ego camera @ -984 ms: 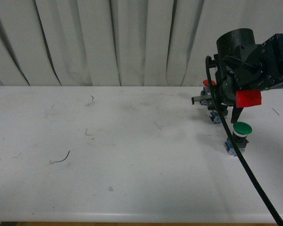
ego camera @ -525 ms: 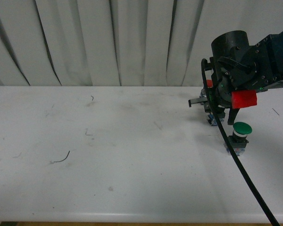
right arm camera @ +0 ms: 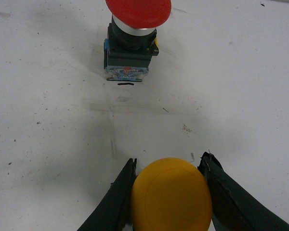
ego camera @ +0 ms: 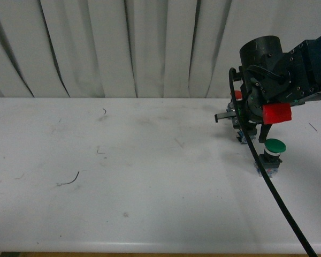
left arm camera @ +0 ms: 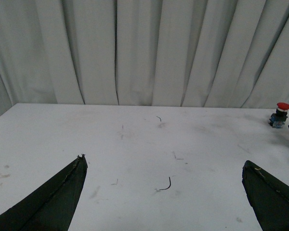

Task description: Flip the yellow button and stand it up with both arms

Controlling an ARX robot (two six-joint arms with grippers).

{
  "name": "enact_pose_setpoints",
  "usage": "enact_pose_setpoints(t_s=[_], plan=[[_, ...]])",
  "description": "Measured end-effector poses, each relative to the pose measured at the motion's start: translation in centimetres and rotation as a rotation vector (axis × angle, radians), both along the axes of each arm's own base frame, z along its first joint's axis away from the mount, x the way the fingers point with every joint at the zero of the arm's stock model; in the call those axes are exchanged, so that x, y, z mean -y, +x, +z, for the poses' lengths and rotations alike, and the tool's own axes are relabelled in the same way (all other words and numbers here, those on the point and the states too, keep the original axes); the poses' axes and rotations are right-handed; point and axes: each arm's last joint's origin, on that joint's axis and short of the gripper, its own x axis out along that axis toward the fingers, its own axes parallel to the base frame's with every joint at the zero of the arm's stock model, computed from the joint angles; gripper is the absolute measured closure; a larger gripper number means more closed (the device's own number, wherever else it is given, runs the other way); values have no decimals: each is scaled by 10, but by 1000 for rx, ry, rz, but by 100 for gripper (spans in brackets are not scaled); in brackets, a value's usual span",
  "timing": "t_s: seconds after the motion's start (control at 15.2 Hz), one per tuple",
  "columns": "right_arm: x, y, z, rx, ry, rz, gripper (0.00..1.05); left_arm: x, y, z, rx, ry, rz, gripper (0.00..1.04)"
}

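The yellow button (right arm camera: 171, 195) shows its yellow-orange cap in the right wrist view, pinched between the two black fingers of my right gripper (right arm camera: 169, 160), which is shut on it just above the white table. Its base is hidden under the cap. In the front view my right arm (ego camera: 273, 69) hangs over the table's far right and covers the button's upper part. My left gripper (left arm camera: 164, 161) stands open over bare table with nothing between its fingers. The left arm is outside the front view.
A red-capped button (right arm camera: 130, 53) stands upright just beyond the held one, also seen as the red-capped button (left arm camera: 281, 113). A green-capped button (ego camera: 275, 147) stands right beside my right arm. A black cable (ego camera: 278, 193) trails toward the front edge. A wire scrap (ego camera: 69, 180) lies at the left.
My right arm shifted slightly left and turned a little a second ago, then held nearly still. The buttons on the table have not moved.
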Motion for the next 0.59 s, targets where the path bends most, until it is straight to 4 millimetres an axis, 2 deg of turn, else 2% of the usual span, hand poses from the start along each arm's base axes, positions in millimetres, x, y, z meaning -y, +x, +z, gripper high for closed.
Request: enact_pose_setpoints(t_s=[0.07, 0.39, 0.46, 0.52, 0.59], plan=[[0, 0, 0, 0, 3, 1, 65, 0, 0, 0, 0, 0, 0, 7], [-3, 0, 1, 7, 26, 2, 9, 0, 0, 0, 0, 0, 0, 7], [-3, 0, 0, 7, 31, 2, 4, 0, 0, 0, 0, 0, 0, 7], [-3, 0, 1, 8, 33, 2, 8, 0, 0, 0, 0, 0, 0, 7], [-3, 1, 1, 19, 41, 4, 6, 0, 0, 0, 0, 0, 0, 7]])
